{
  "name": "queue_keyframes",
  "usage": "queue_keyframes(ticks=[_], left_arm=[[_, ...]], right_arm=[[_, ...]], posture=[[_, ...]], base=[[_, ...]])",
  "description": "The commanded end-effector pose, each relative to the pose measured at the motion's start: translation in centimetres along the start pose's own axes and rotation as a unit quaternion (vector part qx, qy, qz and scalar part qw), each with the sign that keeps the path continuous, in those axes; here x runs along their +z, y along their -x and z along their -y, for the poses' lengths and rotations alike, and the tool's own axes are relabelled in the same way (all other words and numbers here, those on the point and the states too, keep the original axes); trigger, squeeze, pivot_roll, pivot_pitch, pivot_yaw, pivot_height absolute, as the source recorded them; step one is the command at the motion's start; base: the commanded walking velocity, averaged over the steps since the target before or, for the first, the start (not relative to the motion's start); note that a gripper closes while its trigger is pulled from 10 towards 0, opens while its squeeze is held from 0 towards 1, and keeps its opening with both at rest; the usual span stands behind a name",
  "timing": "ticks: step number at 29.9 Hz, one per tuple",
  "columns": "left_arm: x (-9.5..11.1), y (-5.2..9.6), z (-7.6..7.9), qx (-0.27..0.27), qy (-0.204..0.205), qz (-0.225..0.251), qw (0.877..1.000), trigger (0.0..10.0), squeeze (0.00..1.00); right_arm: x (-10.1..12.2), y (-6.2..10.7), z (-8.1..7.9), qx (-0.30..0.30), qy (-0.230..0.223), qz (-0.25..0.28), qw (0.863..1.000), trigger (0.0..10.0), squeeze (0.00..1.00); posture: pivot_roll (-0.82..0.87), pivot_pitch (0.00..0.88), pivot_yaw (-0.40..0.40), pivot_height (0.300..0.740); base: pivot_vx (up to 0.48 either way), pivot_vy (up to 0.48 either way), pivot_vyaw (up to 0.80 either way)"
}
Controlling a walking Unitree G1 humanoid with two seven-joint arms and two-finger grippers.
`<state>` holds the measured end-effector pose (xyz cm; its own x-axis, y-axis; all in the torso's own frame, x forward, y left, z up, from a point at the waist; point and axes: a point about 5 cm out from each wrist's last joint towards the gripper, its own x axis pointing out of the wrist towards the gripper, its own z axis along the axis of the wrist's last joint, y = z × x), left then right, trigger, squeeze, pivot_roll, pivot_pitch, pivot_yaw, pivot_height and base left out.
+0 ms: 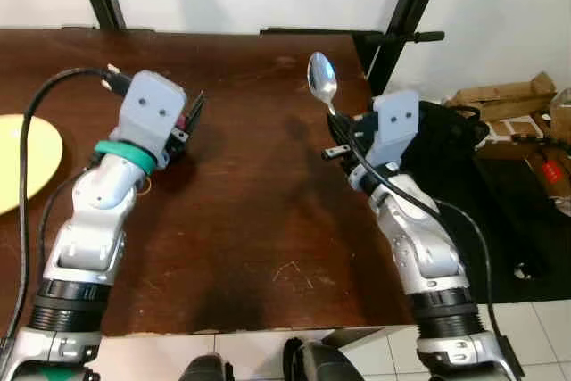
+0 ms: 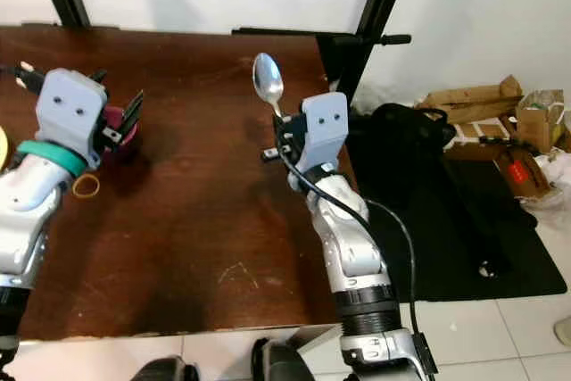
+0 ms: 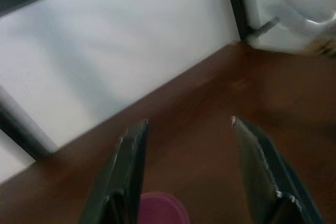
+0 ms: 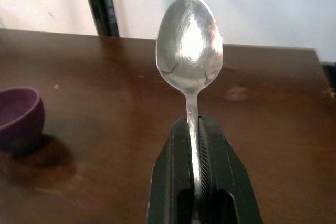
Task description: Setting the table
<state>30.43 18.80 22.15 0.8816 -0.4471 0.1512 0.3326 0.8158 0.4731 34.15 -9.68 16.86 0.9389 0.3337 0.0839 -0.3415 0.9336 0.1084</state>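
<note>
A: Spoon (image 4: 190,51) first: where is it?

B: It is in your right hand (image 4: 197,145), whose two black fingers are clamped together on the handle. The bowl of the spoon sticks straight out past the fingertips, so its long axis runs along the hand and points away from you, toward the far edge of the surface (image 1: 259,220) and the white wall behind it.

A: And where is that hand over the surface?

B: It is held above the right part of the dark brown wood, near the right edge. Whether the spoon's tip is clear of the wood or how high it sits, you cannot judge closely from here; it looks lifted.

A: What about the other hand?

B: Your left hand (image 3: 184,145) has its fingers spread apart, grasping nothing. It hovers over the left part of the surface, just above a small purple bowl (image 4: 18,116).

A: What lies further out?

B: A yellow plate (image 1: 27,162) sits at the far left edge, beyond the left arm. So plate and bowl both lie to the left of the spoon, well apart from it.

A: What does the coming move turn on?

B: Probably carrying the spoon leftward across the surface toward the plate. The left hand is nearer, but the right one holds the spoon.
</note>
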Motion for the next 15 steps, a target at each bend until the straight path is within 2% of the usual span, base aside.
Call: queue_keyframes(ticks=[1,2,3,5,8,10,11,13,15], left_arm=[[0.4,0.2,0.3,-0.028,0.014,0.006,0.999,10.0,0.0],[1.4,0.7,-0.1,-0.06,0.019,0.015,0.998,10.0,0.0],[1.4,0.7,-0.1,-0.06,0.019,0.015,0.998,10.0,0.0],[2.8,1.3,-0.3,-0.085,0.029,0.03,0.996,10.0,0.0],[2.8,1.3,-0.3,-0.085,0.029,0.03,0.996,10.0,0.0],[3.6,1.4,0.7,-0.095,0.052,0.045,0.993,10.0,0.0],[3.6,1.4,0.7,-0.095,0.052,0.045,0.993,10.0,0.0],[3.7,1.4,2.3,-0.108,0.082,0.05,0.989,10.0,0.0],[3.5,1.4,2.8,-0.114,0.092,0.048,0.988,10.0,0.0]], right_arm=[[-0.7,0.0,0.6,-0.022,-0.009,-0.018,1.0,10.0,0.0],[-0.9,-1.0,0.6,-0.045,-0.033,-0.033,0.998,10.0,0.0],[-0.9,-1.0,0.6,-0.045,-0.033,-0.033,0.998,10.0,0.0],[-1.3,-2.4,0.4,-0.081,-0.07,-0.059,0.993,10.0,0.0],[-1.3,-2.4,0.4,-0.081,-0.07,-0.059,0.993,10.0,0.0],[-2.3,-2.8,1.0,-0.115,-0.072,-0.092,0.986,10.0,0.0],[-2.3,-2.8,1.0,-0.115,-0.072,-0.092,0.986,10.0,0.0],[-3.3,-2.3,2.3,-0.144,-0.05,-0.124,0.981,10.0,0.0],[-3.6,-2.0,2.7,-0.149,-0.042,-0.134,0.979,10.0,0.0]], posture=[[0.12,0.048,-0.027,0.74],[0.13,0.052,-0.032,0.74],[0.13,0.052,-0.032,0.74],[0.15,0.059,-0.048,0.74],[0.15,0.059,-0.048,0.74],[0.17,0.066,-0.061,0.74],[0.17,0.066,-0.061,0.74],[0.16,0.07,-0.066,0.74],[0.16,0.071,-0.066,0.74]], base=[[0.0,0.0,0.0],[0.0,0.0,0.0],[0.0,0.0,0.0],[0.0,0.0,0.0],[0.0,0.0,0.0],[0.0,0.0,0.0],[0.0,0.0,0.0],[0.0,0.0,0.0],[0.0,0.0,0.0]])
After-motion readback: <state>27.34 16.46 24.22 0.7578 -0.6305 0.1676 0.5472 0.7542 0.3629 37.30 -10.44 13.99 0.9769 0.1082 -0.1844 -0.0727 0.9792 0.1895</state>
